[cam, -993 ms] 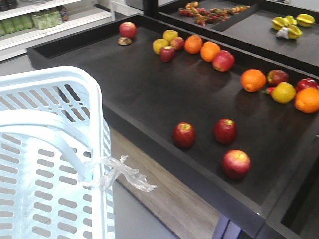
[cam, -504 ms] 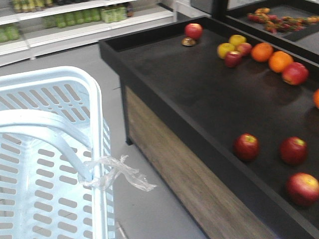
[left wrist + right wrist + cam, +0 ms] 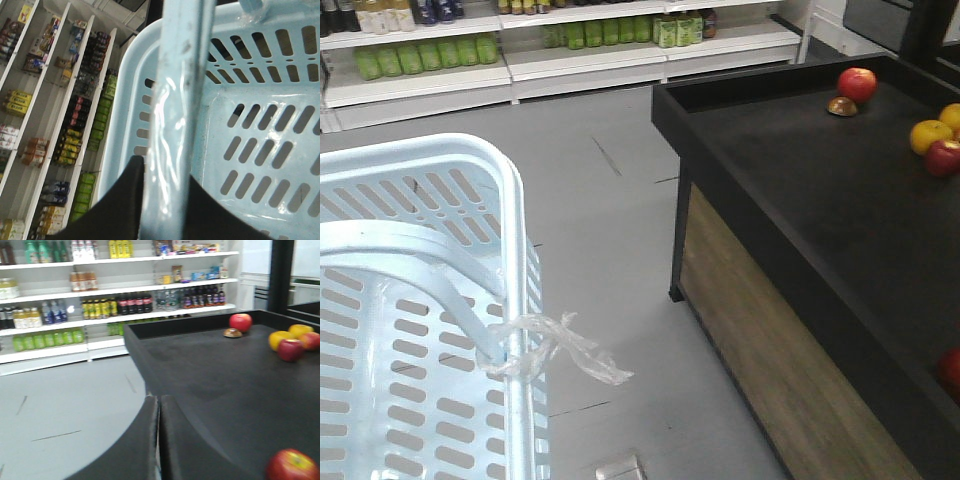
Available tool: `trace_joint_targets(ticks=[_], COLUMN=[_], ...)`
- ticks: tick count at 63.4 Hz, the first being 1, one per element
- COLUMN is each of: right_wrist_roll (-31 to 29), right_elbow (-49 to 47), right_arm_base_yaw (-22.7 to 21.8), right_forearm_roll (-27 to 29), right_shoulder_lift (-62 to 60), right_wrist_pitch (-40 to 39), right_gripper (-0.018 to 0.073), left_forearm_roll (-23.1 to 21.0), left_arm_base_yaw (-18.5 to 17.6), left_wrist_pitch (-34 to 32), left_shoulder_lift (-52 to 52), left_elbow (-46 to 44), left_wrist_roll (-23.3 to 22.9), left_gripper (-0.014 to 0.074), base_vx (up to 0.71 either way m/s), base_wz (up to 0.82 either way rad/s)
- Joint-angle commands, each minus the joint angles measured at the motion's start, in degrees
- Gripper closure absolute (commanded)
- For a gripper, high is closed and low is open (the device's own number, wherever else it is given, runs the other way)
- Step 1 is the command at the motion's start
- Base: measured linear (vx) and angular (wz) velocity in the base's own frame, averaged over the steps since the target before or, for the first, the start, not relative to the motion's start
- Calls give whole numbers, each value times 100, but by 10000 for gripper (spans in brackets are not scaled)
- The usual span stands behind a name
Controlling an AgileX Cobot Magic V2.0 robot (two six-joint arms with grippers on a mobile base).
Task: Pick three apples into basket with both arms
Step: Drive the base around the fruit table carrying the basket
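The pale blue basket [image 3: 410, 330] fills the lower left of the front view, with a clear plastic scrap [image 3: 555, 350] on its rim. In the left wrist view my left gripper [image 3: 167, 175] is shut on the basket's swing handle [image 3: 175, 100], one black finger on each side of it. My right gripper [image 3: 159, 399] is shut on nothing and hangs over the near corner of the black table [image 3: 210, 375]. One dark red apple [image 3: 292, 466] lies on the table to the lower right of it. That apple's edge [image 3: 952, 372] just shows in the front view. Other such apples are out of view.
At the table's far end lie a brighter red apple [image 3: 857, 84], a brown piece [image 3: 841, 106], a yellow apple [image 3: 930, 135] and a small red one [image 3: 944, 157]. Grey floor [image 3: 610, 200] lies between basket and table. Shelves of bottles [image 3: 520, 40] stand behind.
The front view has swung left: the table slid to the right of the frame, the floor and shelves came in, and the group of dark red apples has almost left the frame. The basket kept its place.
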Motion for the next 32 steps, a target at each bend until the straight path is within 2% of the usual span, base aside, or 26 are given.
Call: trace_joint_targets(ticks=[1, 32], right_wrist_roll=[-40, -40], right_elbow=[82, 82], right_arm_base_yaw=[15, 15], right_forearm_roll=[-34, -34], right_shoulder_lift=[-61, -61], right_wrist_pitch=[-450, -455], right_gripper=[568, 568], left_forearm_roll=[22, 22], left_arm_base_yaw=[-17, -17], left_wrist_pitch=[-562, -562], left_shoulder_lift=[22, 22], left_elbow=[-193, -193], left_wrist_roll=[-97, -97], left_gripper=[603, 603], base_vx=[12, 11], base_wz=[45, 35])
